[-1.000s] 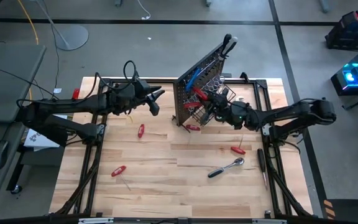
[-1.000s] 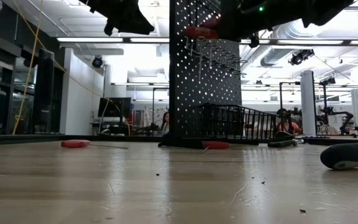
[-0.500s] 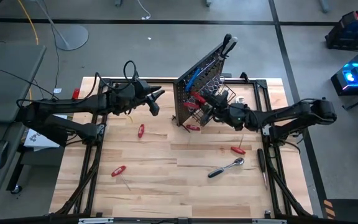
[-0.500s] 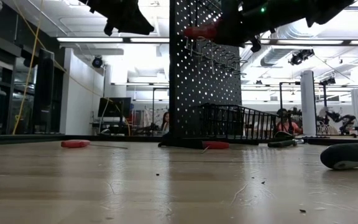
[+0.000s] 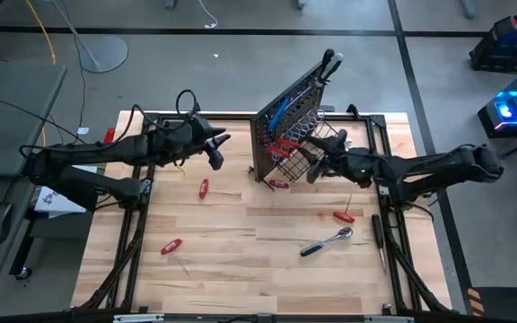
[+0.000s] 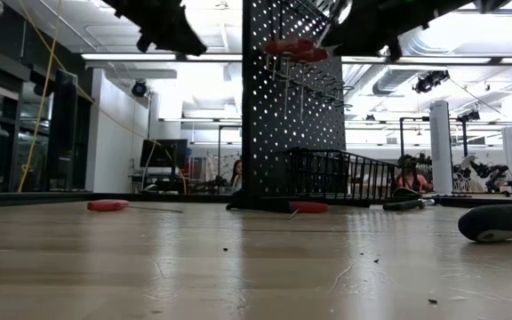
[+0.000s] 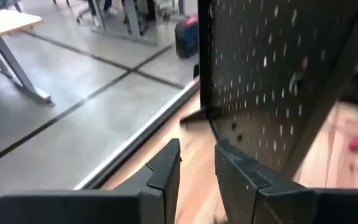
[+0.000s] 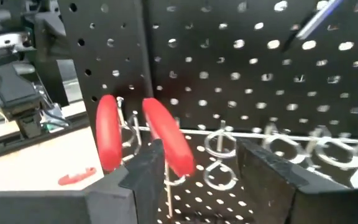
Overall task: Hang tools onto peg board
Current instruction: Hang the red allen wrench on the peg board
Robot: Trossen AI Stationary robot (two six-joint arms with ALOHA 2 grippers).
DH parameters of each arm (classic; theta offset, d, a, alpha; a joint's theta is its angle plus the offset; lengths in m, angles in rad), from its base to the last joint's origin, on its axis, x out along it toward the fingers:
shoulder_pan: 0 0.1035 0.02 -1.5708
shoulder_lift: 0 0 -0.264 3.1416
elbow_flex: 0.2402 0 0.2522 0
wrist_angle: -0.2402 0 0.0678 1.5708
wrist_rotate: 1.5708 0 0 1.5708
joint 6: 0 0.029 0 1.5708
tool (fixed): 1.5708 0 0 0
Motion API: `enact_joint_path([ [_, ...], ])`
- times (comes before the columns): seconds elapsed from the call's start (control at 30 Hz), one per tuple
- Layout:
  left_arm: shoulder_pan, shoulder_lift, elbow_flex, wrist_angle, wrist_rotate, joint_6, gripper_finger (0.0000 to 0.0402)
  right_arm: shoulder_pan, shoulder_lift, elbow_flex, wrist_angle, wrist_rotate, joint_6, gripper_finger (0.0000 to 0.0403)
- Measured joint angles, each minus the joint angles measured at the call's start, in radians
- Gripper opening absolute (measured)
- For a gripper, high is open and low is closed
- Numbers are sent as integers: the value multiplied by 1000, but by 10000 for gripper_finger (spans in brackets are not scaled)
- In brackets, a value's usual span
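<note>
— Jaws?

— Both fingers of my right gripper point(image 8: 194, 171) stand apart, clamped on nothing, just off the two red-handled screwdrivers point(image 8: 166, 134) hanging in the wire rings on the peg board point(image 5: 285, 112), which stands upright at the table's far middle. My left gripper point(image 7: 194, 168) waits behind the board, fingers a narrow gap apart, empty.

— Risk?

— One finger sits close under the nearer handle. Backing off crooked could, I judge, nudge it from its ring into the wire basket point(image 5: 299, 161).
</note>
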Motion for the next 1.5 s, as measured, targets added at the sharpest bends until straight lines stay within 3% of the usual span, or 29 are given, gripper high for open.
enact_joint_path([
  [0.1, -5, -13, 0, -128, 40, -32, 85, 2, -73, 0, -88, 7, -7, 190],
  [0.3, -17, 18, 0, -458, 135, -320, 86, 2, -216, 0, -222, 44, 9, 190],
  [0.37, -30, 44, 0, -507, 198, -335, 94, 2, -254, 0, -244, 51, 10, 190],
  [0.53, -82, 133, 0, -552, 332, -111, 142, 2, -308, 0, -271, 52, 11, 190],
  [0.8, -85, 323, 0, -564, 331, 181, 221, 2, -314, 0, -342, 19, 82, 190],
  [1.03, -93, 512, 0, -584, 309, 320, 227, 2, -314, 0, -374, 7, 115, 190],
  [1.23, -88, 634, 3, -587, 230, 283, 195, 2, -314, 0, -377, -10, 132, 190],
  [1.33, -77, 685, 9, -604, 287, 259, 133, 2, -314, 0, -377, -33, 151, 190],
  [1.43, -69, 719, 13, -611, 348, 226, 34, 7, -314, 0, -377, -73, 173, 190],
  [1.5, -61, 727, 14, -611, 384, 202, 14, 17, -314, 0, -377, -94, 188, 190],
])
